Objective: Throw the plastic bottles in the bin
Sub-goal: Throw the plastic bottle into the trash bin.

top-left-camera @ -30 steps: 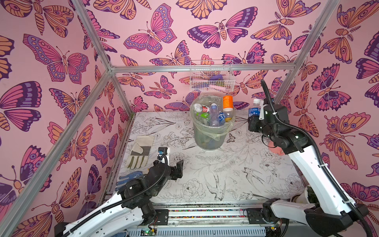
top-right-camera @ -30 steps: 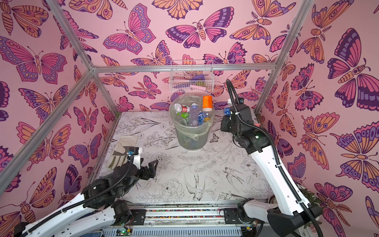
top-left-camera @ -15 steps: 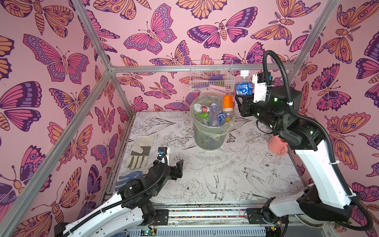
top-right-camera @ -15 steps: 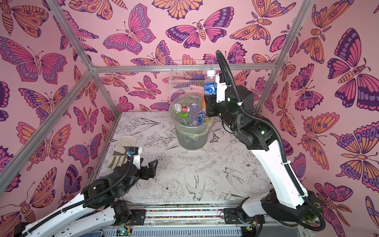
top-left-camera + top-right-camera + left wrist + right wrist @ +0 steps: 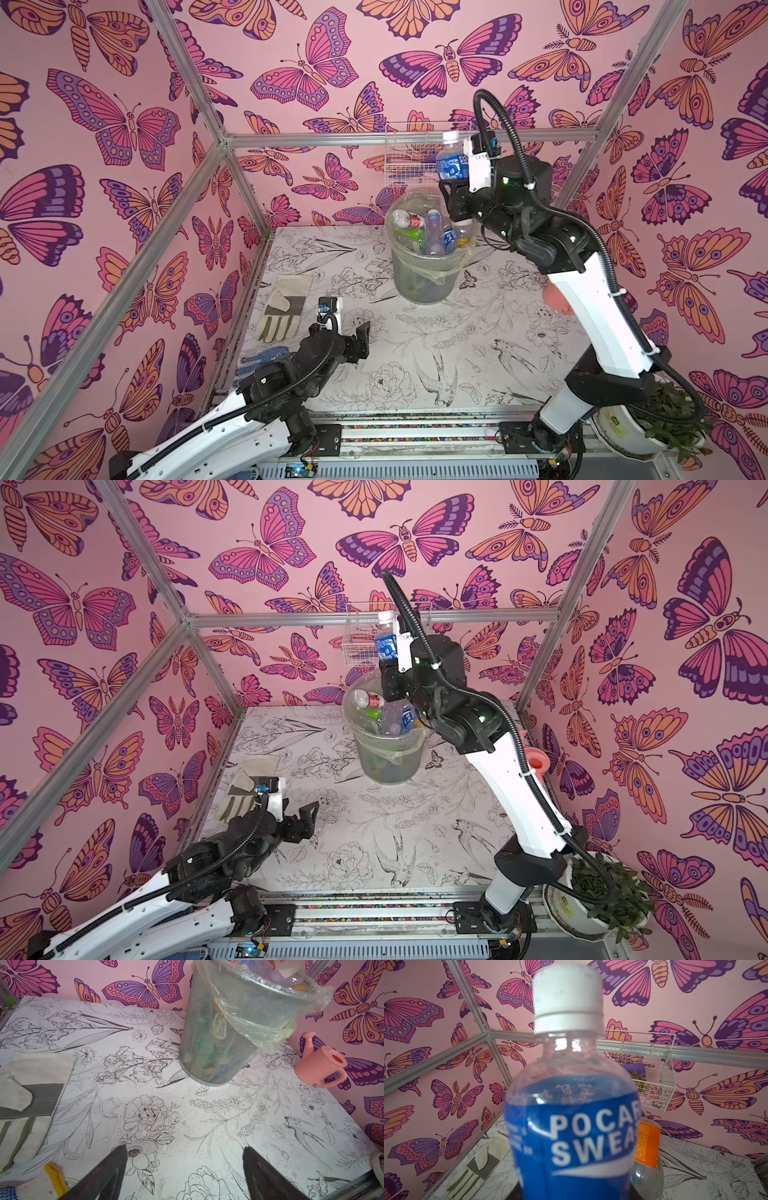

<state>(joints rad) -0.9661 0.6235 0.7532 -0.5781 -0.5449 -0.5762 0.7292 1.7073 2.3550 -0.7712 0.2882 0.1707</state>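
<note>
The grey mesh bin (image 5: 419, 284) (image 5: 384, 766) (image 5: 207, 1028), lined with clear plastic, stands at the back of the table. Several plastic bottles (image 5: 432, 235) (image 5: 388, 719) fill it to the rim. My right gripper (image 5: 452, 192) (image 5: 390, 674) (image 5: 574, 1193) is shut on a clear plastic bottle with a blue label and white cap (image 5: 451, 163) (image 5: 386, 641) (image 5: 571, 1122). It holds the bottle upright above the bin's far right rim. My left gripper (image 5: 360, 336) (image 5: 306, 816) (image 5: 184, 1148) hangs open and empty over the front left of the table.
A grey-and-white work glove (image 5: 284, 305) (image 5: 31, 1093) and a blue-dotted glove (image 5: 259, 357) lie at the left. A pink watering can (image 5: 320, 1064) (image 5: 536, 762) stands right of the bin. A white wire basket (image 5: 409, 164) (image 5: 652, 1076) hangs on the back wall. A potted plant (image 5: 656, 415) sits at front right.
The right arm has lifted the blue-labelled bottle from the table's back right, up and leftward to above the bin's rim. The left arm has stayed still.
</note>
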